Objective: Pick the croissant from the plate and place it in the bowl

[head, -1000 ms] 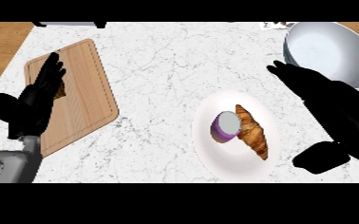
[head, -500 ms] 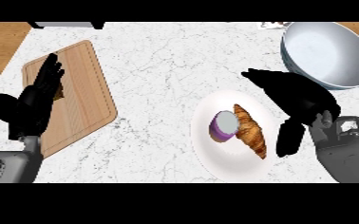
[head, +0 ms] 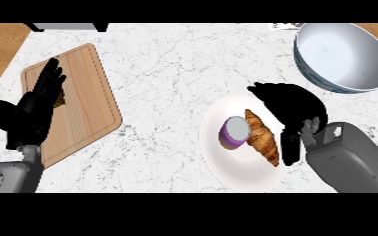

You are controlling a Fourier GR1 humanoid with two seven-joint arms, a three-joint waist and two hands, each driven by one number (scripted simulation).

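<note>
While I am resting my left robot hand (head: 35,112) at the view's left edge, fingers straight and released, it is lying over the near-left part of a wooden cutting board (head: 85,105) that is sitting on the marbled bench (head: 170,65). Right of the middle, a white plate (head: 240,172) is carrying a small purple object with a pale top (head: 235,132), and the croissant (head: 263,137) is lying just beside it on its right, lengthwise on the plate. My right robot hand (head: 294,109) is hovering over the plate's right rim, just beside the croissant, fingers arched but released, grasping nothing. At the far upper right, the grey bowl (head: 336,50) is standing apart from the plate.
</note>
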